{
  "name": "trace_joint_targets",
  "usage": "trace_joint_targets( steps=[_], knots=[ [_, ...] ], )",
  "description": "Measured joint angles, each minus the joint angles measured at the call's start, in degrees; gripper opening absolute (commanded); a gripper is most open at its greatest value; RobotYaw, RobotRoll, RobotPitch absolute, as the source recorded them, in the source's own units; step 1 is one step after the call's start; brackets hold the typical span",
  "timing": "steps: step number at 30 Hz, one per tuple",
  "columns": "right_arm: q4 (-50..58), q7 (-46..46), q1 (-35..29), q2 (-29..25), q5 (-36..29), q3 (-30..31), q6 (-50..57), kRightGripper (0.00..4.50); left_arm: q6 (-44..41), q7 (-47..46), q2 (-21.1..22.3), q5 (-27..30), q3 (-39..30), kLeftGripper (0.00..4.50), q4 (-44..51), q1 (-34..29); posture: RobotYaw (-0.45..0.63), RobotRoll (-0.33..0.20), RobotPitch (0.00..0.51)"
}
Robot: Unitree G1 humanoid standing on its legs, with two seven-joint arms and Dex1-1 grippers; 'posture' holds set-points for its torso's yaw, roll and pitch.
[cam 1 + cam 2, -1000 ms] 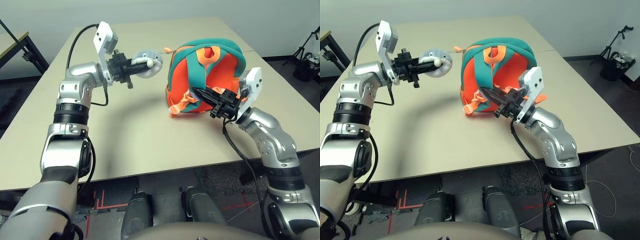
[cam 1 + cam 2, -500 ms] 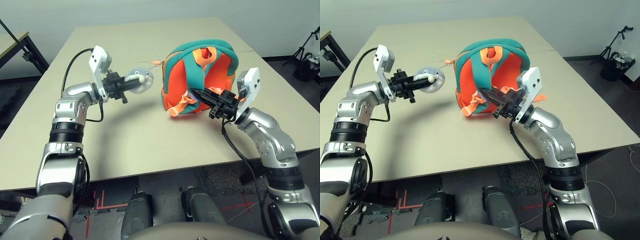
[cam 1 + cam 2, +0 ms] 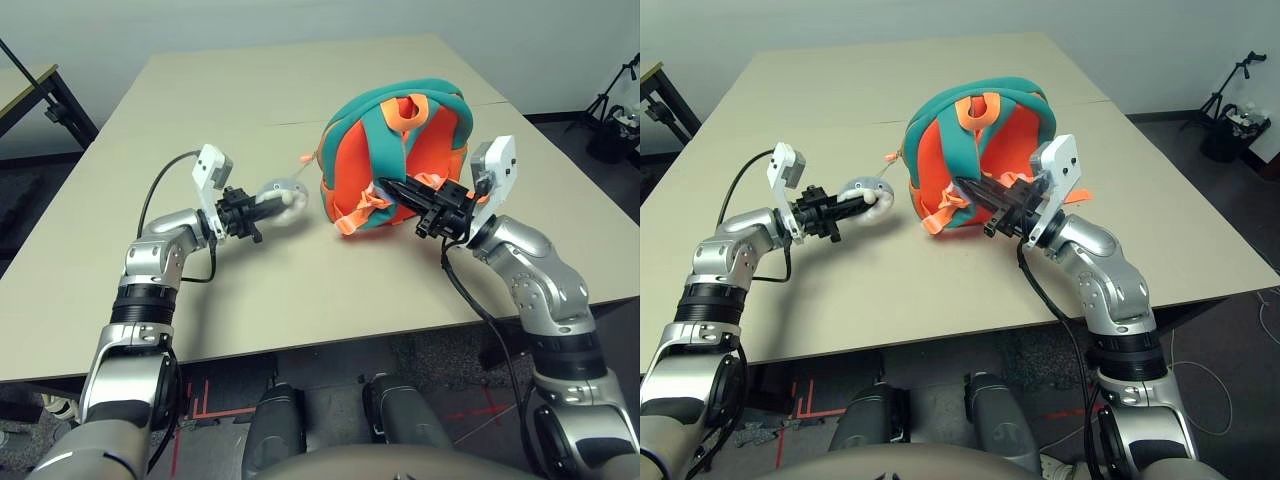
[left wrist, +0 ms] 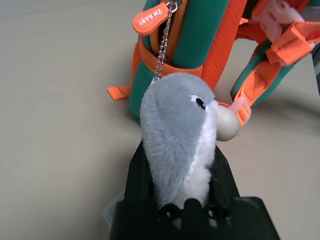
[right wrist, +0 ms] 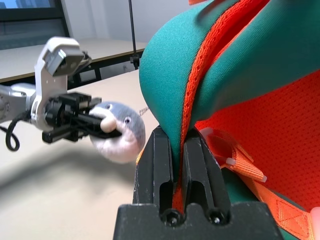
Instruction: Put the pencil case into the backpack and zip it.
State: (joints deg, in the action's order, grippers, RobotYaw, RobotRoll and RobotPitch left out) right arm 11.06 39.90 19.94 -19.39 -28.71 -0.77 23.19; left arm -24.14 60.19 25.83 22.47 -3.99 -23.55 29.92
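1. On the surface [image 3: 250, 290], right of centre, the backpack [image 3: 400, 150] stands upright.
2. Left tool [image 3: 262, 208] clenches the plush head [image 3: 280, 196]; its chain [image 4: 161, 47] may snap.
3. Right tool [image 3: 392, 188] pinches a teal strap [image 5: 175, 90]; it could slip.
4. The pencil case is unseen.

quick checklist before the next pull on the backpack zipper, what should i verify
1. Left gripper shut on the plush animal head: ok.
2. Chain from the plush head to the orange zipper pull intact: ok.
3. Right gripper clamped on the backpack at its teal and orange strap edge, bracing it: ok.
4. Backpack upright on the table: ok.
5. Zipper fully closed along its whole run: cannot tell, part of the track is hidden.
6. Pencil case inside the backpack: cannot tell.
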Motion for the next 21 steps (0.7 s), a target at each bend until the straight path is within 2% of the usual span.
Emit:
trace_joint_targets(
  steps=[8, 11, 16, 18, 19, 21],
  knots=[
    [-0.05, 0.00, 0.00, 0.03, 0.01, 0.02, 0.00, 0.00, 0.28, -0.62, -0.69, -0.23, 1.35, 0.43, -0.21, -1.88, -0.17, 0.000, 0.042],
    [-0.05, 0.01, 0.00, 0.01, 0.01, 0.02, 0.09, 0.00, 0.88, -0.63, -0.64, -0.36, 1.56, 1.43, -0.65, -2.31, -0.17, 0.000, 0.042],
    [-0.05, 0.21, 0.00, -0.53, -0.02, 0.05, 0.50, 0.00, 1.05, -0.60, 0.94, -0.45, 1.70, 3.47, -1.40, -3.81, -0.17, 0.000, 0.043],
    [-0.05, 0.94, 0.04, -1.74, -0.16, 0.07, 1.32, 0.70, -0.62, -0.56, 2.54, -0.14, 1.57, 4.34, -0.66, -4.54, -0.17, 0.000, 0.043],
    [-0.05, 1.74, 0.05, -3.00, -0.29, 0.08, 2.09, 1.03, -1.59, -0.40, 3.37, 0.13, 1.13, 4.50, 0.56, -5.11, -0.17, 0.000, 0.043],
    [0.03, 4.18, 0.13, -5.73, -1.00, 0.27, 4.20, 1.72, -3.85, 0.00, 5.62, 1.01, 0.26, 4.50, 3.43, -5.92, -0.15, 0.000, 0.041]
  ],
)
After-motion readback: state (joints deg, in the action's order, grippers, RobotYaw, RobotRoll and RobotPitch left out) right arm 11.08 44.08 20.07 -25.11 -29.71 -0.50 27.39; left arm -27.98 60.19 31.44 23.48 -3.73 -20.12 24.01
